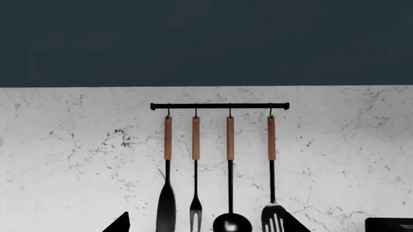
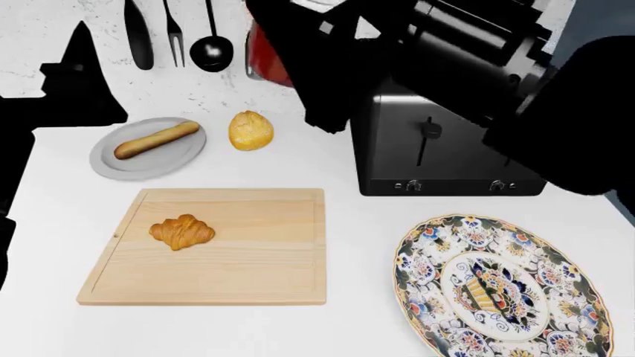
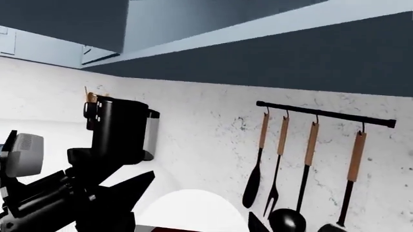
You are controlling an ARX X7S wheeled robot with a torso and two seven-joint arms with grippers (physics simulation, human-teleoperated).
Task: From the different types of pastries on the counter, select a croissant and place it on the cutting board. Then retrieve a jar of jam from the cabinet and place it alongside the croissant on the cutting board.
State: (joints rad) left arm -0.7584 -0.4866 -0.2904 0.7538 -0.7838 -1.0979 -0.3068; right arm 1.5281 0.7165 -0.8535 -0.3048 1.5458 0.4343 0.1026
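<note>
The golden croissant [image 2: 181, 231] lies on the left part of the light-wood cutting board [image 2: 258, 260], on the white counter [image 2: 362, 223]. My right gripper [image 2: 290, 63] hangs high over the back of the counter, shut on the jar of jam [image 2: 264, 58], whose red side shows beside the black fingers. In the right wrist view the jar's white lid [image 3: 187, 209] sits between the right gripper's [image 3: 197, 218] fingers. My left gripper [image 1: 206, 224] is open and holds nothing, facing the wall. In the head view it is a black shape at far left [image 2: 79, 74].
A grey plate [image 2: 119, 163] holds the long brown bread stick [image 2: 157, 140], and a round bun [image 2: 251, 130] sits beside it. A black toaster [image 2: 447, 149] stands at the back right, with a floral plate [image 2: 506, 286] in front. Utensils on a rail [image 1: 219, 106] hang on the marble wall.
</note>
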